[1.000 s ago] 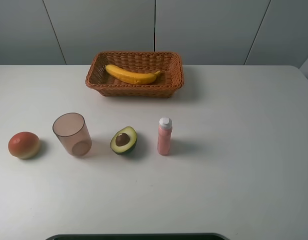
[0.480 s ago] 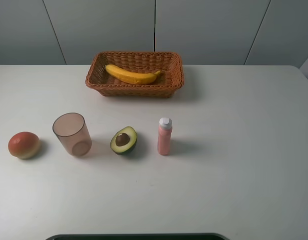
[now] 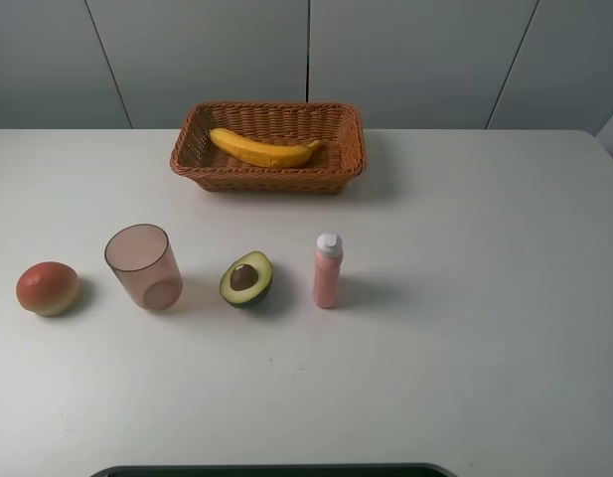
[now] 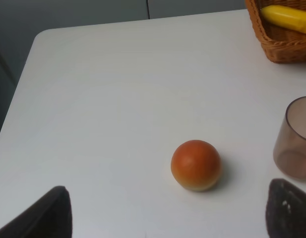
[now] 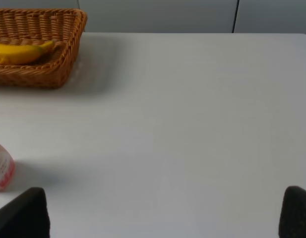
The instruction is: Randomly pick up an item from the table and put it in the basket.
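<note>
The banana lies inside the wicker basket at the table's far side; placing looks finished; left hand and right hand released, empty; nothing further seems needed

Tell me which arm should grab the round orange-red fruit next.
Left, probably. The orange-red fruit lies between the open left gripper fingertips in its wrist view; the right gripper faces bare table.
</note>
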Robot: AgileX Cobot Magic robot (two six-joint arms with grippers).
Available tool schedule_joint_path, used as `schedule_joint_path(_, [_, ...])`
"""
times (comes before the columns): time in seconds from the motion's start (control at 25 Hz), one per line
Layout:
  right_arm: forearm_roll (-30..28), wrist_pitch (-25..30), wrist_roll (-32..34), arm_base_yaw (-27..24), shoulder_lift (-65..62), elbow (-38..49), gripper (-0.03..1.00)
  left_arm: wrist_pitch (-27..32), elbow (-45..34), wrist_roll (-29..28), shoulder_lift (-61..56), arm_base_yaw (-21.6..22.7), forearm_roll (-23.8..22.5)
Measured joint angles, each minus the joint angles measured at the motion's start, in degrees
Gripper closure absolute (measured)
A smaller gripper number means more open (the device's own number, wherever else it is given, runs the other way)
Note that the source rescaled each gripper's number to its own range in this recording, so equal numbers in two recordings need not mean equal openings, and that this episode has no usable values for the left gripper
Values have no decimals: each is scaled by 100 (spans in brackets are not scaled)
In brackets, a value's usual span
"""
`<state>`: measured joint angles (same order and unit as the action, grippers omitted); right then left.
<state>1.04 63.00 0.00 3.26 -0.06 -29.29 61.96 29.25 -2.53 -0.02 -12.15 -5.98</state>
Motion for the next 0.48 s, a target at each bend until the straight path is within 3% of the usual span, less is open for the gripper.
schedule_joint_path(0.48, [0,0,0,0,0,0,-3,0,0,0,0,0,0])
